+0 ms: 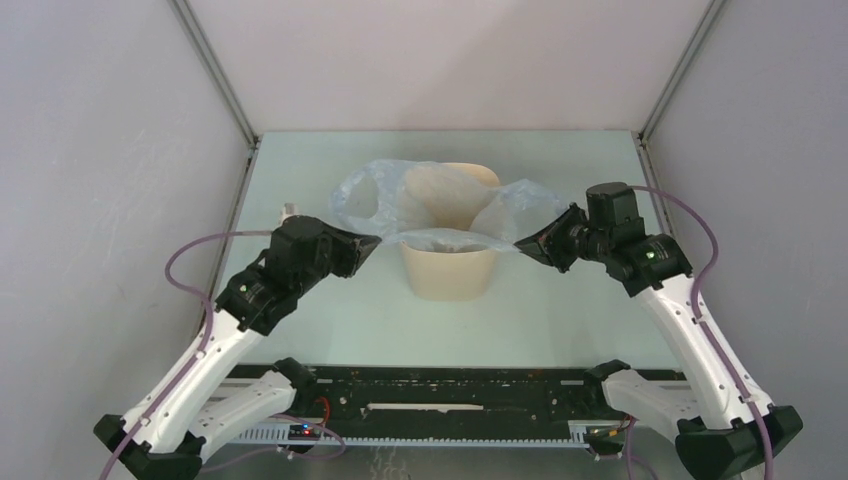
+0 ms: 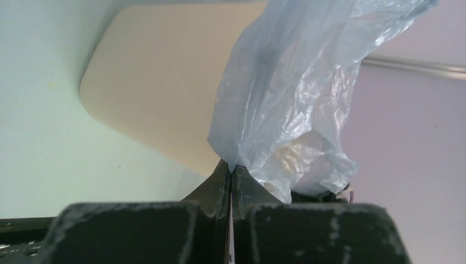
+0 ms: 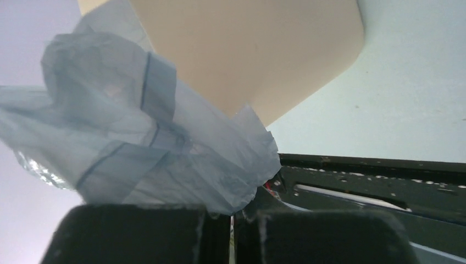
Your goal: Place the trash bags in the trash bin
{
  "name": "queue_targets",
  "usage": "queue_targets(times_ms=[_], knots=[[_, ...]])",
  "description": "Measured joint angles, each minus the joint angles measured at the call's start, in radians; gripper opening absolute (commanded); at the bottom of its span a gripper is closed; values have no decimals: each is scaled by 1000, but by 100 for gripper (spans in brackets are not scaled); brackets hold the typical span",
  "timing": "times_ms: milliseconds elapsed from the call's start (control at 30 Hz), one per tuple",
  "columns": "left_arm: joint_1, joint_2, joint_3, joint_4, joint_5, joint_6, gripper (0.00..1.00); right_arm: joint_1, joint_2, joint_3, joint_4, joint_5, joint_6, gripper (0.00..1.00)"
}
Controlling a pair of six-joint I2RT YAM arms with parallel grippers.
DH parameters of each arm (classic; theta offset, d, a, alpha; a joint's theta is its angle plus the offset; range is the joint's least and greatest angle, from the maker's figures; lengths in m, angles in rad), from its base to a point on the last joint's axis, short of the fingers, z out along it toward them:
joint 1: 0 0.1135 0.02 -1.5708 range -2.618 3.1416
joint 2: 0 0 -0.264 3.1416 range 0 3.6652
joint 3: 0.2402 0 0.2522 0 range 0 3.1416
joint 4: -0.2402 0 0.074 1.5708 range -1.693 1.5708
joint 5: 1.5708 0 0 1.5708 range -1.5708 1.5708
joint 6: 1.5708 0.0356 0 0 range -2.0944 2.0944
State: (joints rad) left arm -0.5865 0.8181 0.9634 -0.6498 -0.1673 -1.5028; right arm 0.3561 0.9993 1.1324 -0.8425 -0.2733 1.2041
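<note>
The pale-blue translucent trash bag (image 1: 400,205) is spread over the mouth of the beige trash bin (image 1: 450,272), which stands upright mid-table. Its handle loops hang out at the back left and right. My left gripper (image 1: 375,243) is shut on the bag's left edge beside the bin's left rim; in the left wrist view the bag (image 2: 286,93) rises from the closed fingertips, with the bin (image 2: 159,93) behind. My right gripper (image 1: 521,244) is shut on the bag's right edge at the bin's right rim; in the right wrist view the bag (image 3: 143,148) bunches over the jaws, below the bin (image 3: 247,49).
The pale green table (image 1: 300,170) is walled by grey panels left, right and behind. A black rail (image 1: 440,400) with the arm bases runs along the near edge.
</note>
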Motion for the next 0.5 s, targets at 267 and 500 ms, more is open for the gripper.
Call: queue_targets(times_ms=[267,500], knots=[[0,-96,-72,21,134,45,0,-82,-8,-19,-45,-155,-241,0],[0,-120,-88,3,182,63,0,-121,0,-37,-62,-212,-349,0]])
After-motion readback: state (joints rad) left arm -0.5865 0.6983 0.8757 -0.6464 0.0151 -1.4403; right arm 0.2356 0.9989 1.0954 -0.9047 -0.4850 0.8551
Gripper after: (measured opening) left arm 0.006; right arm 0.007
